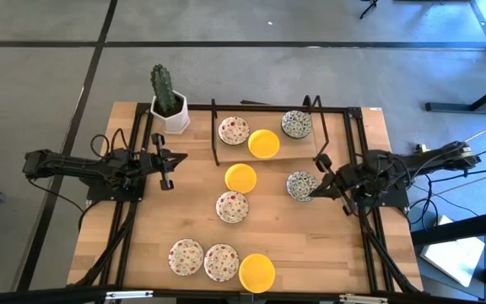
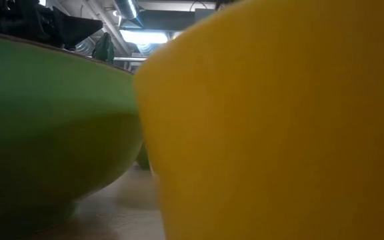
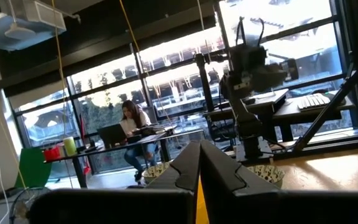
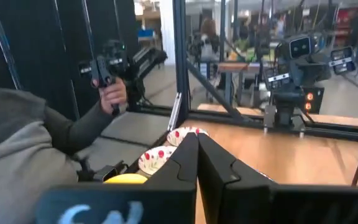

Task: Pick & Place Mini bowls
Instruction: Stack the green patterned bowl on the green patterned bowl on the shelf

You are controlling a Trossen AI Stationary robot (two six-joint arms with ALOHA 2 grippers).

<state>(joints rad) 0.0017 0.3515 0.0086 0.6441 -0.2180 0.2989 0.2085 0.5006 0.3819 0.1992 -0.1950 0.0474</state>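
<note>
Several mini bowls lie on the wooden table (image 1: pixel 353 253). A red-speckled bowl (image 1: pixel 234 130), a yellow bowl (image 1: pixel 264 143) and a green-grey bowl (image 1: pixel 296 123) rest on a board inside a dark frame at the far side. In mid-table lie a yellow bowl (image 1: pixel 240 177), a red-speckled bowl (image 1: pixel 232 206) and a green-grey bowl (image 1: pixel 300 184). Two red-speckled bowls (image 1: pixel 186 257) (image 1: pixel 221 262) and a yellow bowl (image 1: pixel 256 272) sit along the near edge. My left gripper (image 1: pixel 167 179) (image 3: pixel 199 168) is shut at the table's left. My right gripper (image 1: pixel 319 167) (image 4: pixel 197 155) is shut beside the mid-table green-grey bowl, holding nothing.
A cactus in a white pot (image 1: pixel 169 105) stands at the far left corner. The dark frame (image 1: pixel 215 135) around the far board has upright posts. In the right wrist view, a person's hand (image 4: pixel 107 93) holds a controller beyond the table. The low view is filled by a yellow bowl (image 2: pixel 279 127).
</note>
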